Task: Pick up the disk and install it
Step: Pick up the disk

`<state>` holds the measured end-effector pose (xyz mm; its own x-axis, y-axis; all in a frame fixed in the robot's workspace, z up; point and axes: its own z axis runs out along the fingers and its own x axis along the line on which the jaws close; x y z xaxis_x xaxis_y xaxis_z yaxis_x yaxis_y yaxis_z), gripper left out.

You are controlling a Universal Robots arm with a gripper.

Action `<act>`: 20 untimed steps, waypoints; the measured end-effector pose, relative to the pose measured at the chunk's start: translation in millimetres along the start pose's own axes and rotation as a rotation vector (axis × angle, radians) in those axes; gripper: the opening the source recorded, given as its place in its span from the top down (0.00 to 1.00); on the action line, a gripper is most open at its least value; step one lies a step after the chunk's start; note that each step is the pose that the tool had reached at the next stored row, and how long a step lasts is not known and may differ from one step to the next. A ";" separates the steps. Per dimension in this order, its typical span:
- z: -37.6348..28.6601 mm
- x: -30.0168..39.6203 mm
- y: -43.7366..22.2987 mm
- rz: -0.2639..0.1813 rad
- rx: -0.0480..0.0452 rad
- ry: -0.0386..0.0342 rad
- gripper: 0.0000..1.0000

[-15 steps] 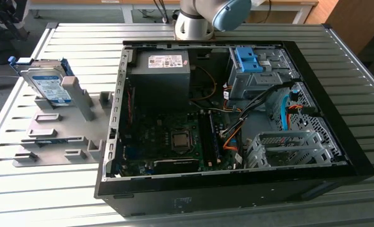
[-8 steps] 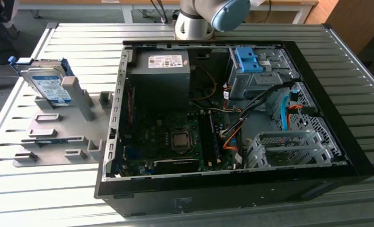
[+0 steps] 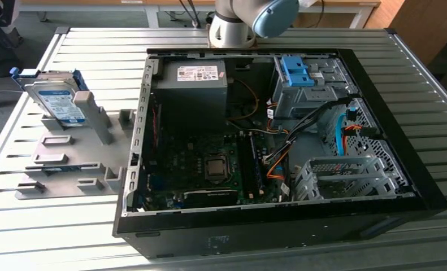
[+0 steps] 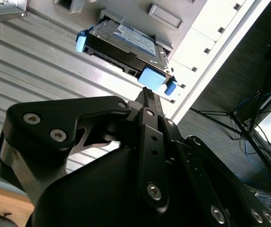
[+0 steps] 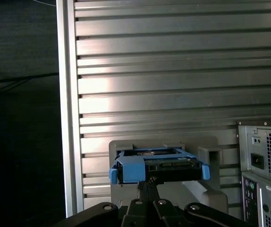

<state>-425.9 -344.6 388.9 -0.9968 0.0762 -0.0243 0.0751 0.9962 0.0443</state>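
The hand was pinched narrow and empty, pointing at the disk near its tips. The disk leaned in a grey holder on the tabletop, at the exterior view's left of the open computer case, probably propped for easy grasping.

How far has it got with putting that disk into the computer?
Barely begun. Nothing looks done: the disk stands in its grey holder on the table, outside the open computer case. In hand: the robot's hand, shut and empty, points at the disk. Left: grasping it and installing it.
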 end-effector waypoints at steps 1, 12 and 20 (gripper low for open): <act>0.0 0.0 0.0 0.000 0.0000 0.0000 0.89; 0.1 0.3 0.0 -0.054 -0.0013 0.0023 0.89; 0.6 0.3 -0.1 -0.200 -0.0049 0.0088 0.89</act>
<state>-426.1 -344.6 388.3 -0.9920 -0.1238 -0.0243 -0.1248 0.9912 0.0443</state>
